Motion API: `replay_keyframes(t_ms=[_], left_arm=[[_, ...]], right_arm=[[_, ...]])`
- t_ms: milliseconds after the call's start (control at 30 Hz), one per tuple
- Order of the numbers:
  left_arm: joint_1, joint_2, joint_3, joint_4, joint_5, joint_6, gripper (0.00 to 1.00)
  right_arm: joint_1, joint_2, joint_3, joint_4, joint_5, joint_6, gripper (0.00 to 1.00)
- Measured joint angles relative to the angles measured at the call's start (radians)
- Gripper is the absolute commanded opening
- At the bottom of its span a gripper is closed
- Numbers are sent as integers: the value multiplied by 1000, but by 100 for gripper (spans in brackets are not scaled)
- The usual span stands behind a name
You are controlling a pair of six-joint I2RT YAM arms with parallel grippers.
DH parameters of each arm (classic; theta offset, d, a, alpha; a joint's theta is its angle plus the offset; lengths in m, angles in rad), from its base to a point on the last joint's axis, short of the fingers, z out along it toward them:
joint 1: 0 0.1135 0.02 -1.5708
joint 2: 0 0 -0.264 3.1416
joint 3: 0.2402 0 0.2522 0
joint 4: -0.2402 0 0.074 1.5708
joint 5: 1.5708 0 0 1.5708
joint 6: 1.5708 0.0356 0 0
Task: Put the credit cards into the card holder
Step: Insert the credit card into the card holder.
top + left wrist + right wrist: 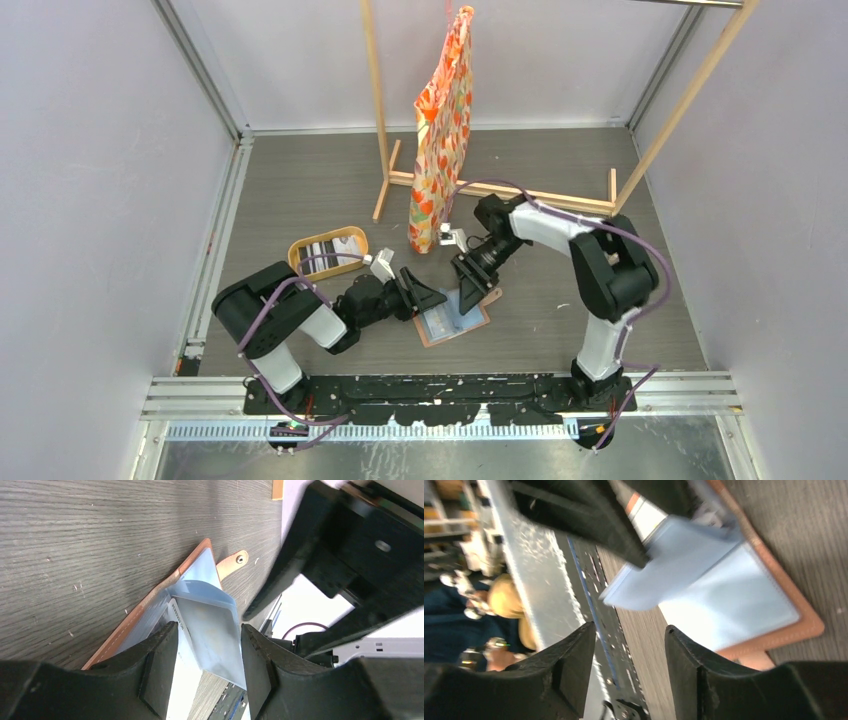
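top view: card holder [455, 320] is lying open at 4 o'clock from the tray [293, 256], which is holding cards [325, 248] | left wrist view alone: one pale card [187, 645] is sitting in a raised blue sleeve [200, 587] | left gripper [207, 630] is straddling that sleeve, cannot tell if pinching | right gripper [630, 630] is standing open, holding nothing

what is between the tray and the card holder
The left arm's wrist and tool fill that stretch, with the tips over the near edge of the card holder and the wrist beside the tray. The top view shows it.
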Motion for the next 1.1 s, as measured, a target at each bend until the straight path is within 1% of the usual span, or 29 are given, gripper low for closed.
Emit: replay_keyframes(t_ms=[67,200,267,367,433,567,767,1000,1100], left_arm=[[1,3,0,0,3,0,50],[2,5,2,1,9,0,50],[3,6,2,1,10,0,50],[4,10,4,2,15,-1,50],[5,10,5,2,17,-1,50],[7,13,5,5,21,-2,50],[9,16,5,8,25,-3,50],[9,18,7,8,27,-3,50],[9,20,8,8,29,-3,50]], right_arm=[[1,-101,-50,19,35,-66,69],[27,-291,-186,102,93,-165,78],[77,-377,-255,158,148,-195,78],[150,-440,-309,229,219,-214,78],[193,-463,-331,285,278,-220,79],[240,-479,-360,378,392,-215,79],[304,-448,-364,453,526,-191,79],[342,-415,-364,473,581,-158,79],[349,-415,-363,483,602,-140,76]])
